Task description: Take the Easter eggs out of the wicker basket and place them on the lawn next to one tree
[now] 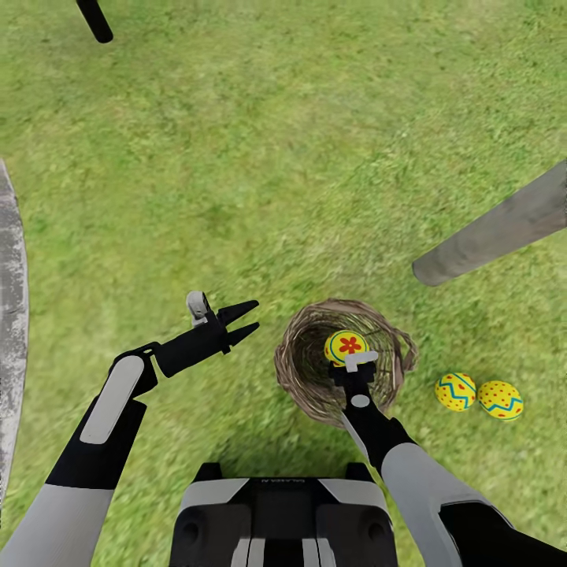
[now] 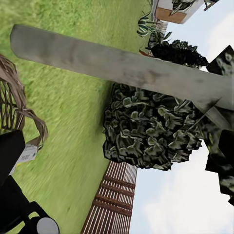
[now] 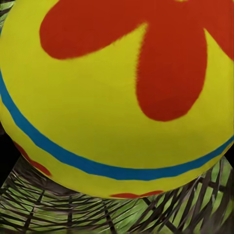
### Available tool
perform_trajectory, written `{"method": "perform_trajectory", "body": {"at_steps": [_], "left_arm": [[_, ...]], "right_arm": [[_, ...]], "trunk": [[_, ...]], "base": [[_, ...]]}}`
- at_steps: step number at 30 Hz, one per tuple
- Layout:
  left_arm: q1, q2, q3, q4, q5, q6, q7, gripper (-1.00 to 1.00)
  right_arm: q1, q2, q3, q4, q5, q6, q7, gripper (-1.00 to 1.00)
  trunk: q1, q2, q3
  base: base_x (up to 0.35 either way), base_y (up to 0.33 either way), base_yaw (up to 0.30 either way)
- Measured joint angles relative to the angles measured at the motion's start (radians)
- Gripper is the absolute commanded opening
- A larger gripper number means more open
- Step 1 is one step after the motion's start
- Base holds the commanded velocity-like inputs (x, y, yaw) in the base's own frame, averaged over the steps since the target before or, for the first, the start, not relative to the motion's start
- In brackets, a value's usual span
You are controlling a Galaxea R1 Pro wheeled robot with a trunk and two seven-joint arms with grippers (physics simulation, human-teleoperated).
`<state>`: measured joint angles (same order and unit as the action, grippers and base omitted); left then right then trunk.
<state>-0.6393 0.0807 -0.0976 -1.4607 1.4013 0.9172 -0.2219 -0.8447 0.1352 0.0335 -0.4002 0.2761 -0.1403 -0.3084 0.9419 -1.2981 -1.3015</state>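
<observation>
The brown wicker basket [image 1: 303,376] stands on the lawn [image 1: 260,157] just in front of me. My right gripper [image 1: 351,361] reaches into its mouth, shut on a yellow Easter egg [image 1: 345,346] with a red flower mark. That egg [image 3: 117,97] sits right against the right wrist camera, with basket weave [image 3: 117,214] below it. Two more eggs [image 1: 455,391] [image 1: 500,400], with blue zigzag bands, lie on the grass right of the basket, near the pale grey trunk of the tree [image 1: 496,232]. My left gripper [image 1: 246,319] hangs open and holds nothing, left of the basket.
A grey paved strip [image 1: 9,315] runs along the far left. A thin black trunk [image 1: 94,20] crosses the top left corner. The left wrist view shows the pale trunk [image 2: 122,68], dark foliage [image 2: 151,126], the basket rim [image 2: 19,107] and a wooden fence [image 2: 112,200].
</observation>
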Motion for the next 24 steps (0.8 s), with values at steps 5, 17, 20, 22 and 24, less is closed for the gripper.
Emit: {"method": "perform_trajectory", "body": {"at_steps": [5,17,20,22,24], "left_arm": [[0.0,0.0,0.0,0.0,0.0,0.0,0.0,1.0],[0.0,-0.001,0.0,0.001,0.0,0.0,0.0,1.0],[0.0,0.0,0.0,0.001,0.0,0.0,0.0,1.0],[0.0,0.0,0.0,0.001,0.0,0.0,0.0,1.0],[0.0,0.0,0.0,0.001,0.0,-0.001,0.0,1.0]], "right_arm": [[0.0,-0.001,0.0,0.0,0.0,0.0,0.0,-1.0],[0.0,0.0,0.0,-0.002,0.0,0.0,0.001,-1.0],[0.0,0.0,0.0,-0.002,0.0,0.001,0.002,-1.0],[0.0,-0.001,0.0,-0.001,0.0,0.002,0.002,-1.0],[0.0,0.0,0.0,-0.001,0.0,0.002,0.002,-1.0]], "trunk": [[-0.019,0.035,0.016],[-0.065,0.119,0.053],[-0.077,0.14,0.063],[-0.084,0.154,0.069],[-0.092,0.168,0.075]], "base": [[0.0,0.0,0.0],[0.0,0.0,0.0],[0.0,0.0,0.0],[0.0,0.0,0.0],[0.0,0.0,0.0]]}}
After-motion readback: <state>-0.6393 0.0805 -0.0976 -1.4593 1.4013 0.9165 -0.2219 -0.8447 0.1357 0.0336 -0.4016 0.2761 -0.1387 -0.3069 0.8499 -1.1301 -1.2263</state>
